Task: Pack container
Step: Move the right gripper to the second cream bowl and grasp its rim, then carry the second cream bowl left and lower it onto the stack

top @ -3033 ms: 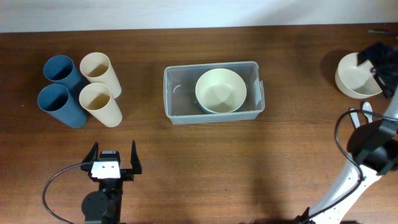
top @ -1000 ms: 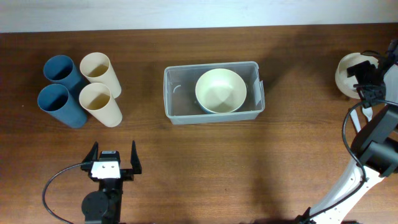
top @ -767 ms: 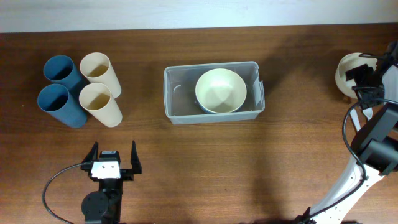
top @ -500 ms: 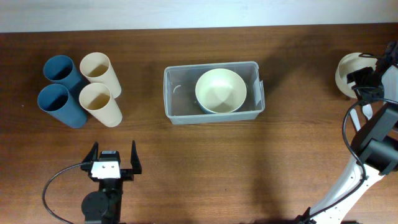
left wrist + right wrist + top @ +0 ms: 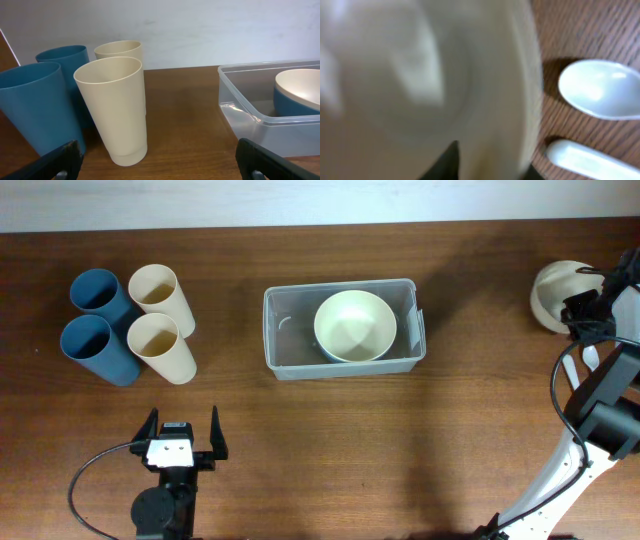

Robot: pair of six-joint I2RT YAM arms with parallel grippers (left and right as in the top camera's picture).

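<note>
From my overhead feed, the clear, translucent plastic rectangular container [image 5: 290, 330] sits a little toward 12 o'clock of the middle of the brown wooden table [image 5: 400, 450], with its long side running 9 to 3. Inside it, toward the 3 o'clock end, is a round cream plastic bowl [image 5: 354, 323]. My left wrist camera shows that nested bowl seated in a round blue bowl [image 5: 295, 105], and the container's 9 o'clock end is bare.

Well out at 9 o'clock of the container stand four tall plastic cups, upright and bunched together. The two blue cups [image 5: 95, 292] are on the far side, and the two cream cups [image 5: 155, 288] are on the side nearer the container.

The left gripper [image 5: 183, 422] hangs at 7 o'clock of the container, near the table's edge. It points toward 12 with its fingers spread wide and nothing between them.

Far out at 3 o'clock, well apart from the container, is a second round cream bowl [image 5: 552, 292]. The right gripper [image 5: 580, 302] is at that loose bowl's 3 o'clock rim. My right wrist feed is badly blurred, but the cream wall fills most of it and runs down between the dark fingers [image 5: 447, 160], which are drawn in and still closing on that wall.

In the same feed, two white spoons [image 5: 597, 90] lie on the wood at 3 to 5 o'clock, just beside the loose bowl; I cannot tell whether they touch it
</note>
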